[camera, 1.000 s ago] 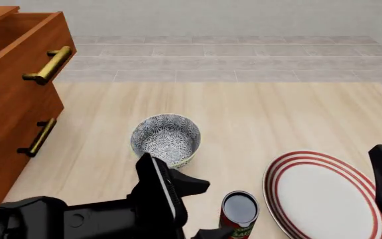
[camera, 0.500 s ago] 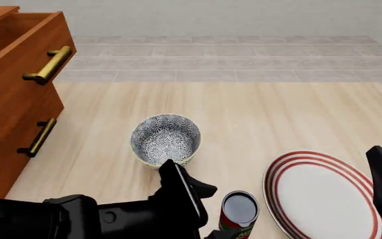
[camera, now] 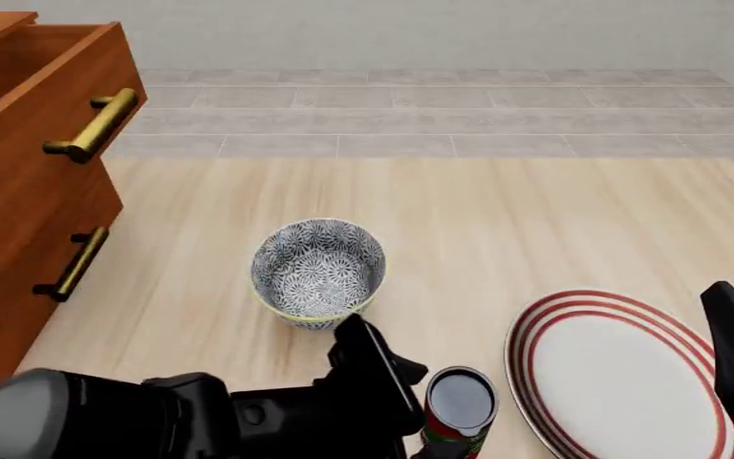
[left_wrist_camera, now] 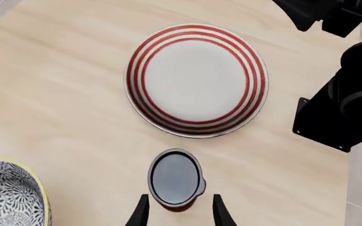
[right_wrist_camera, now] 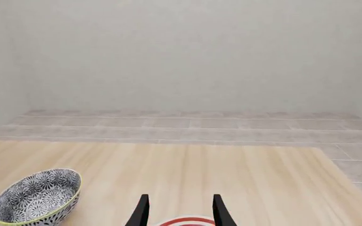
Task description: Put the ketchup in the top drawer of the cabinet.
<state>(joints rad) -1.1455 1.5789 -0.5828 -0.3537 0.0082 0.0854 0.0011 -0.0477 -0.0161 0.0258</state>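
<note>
Near the table's front edge, the upright ketchup (left_wrist_camera: 175,178) stands between the left gripper's (left_wrist_camera: 177,214) parted fingers, seemingly not yet clamped.

Red ketchup (camera: 459,413) w/ dark grey top – grey-patterned bowl (camera: 317,269), red-striped white plate (camera: 622,378), reddish-brown cabinet (camera: 16,191), brass handles
</note>
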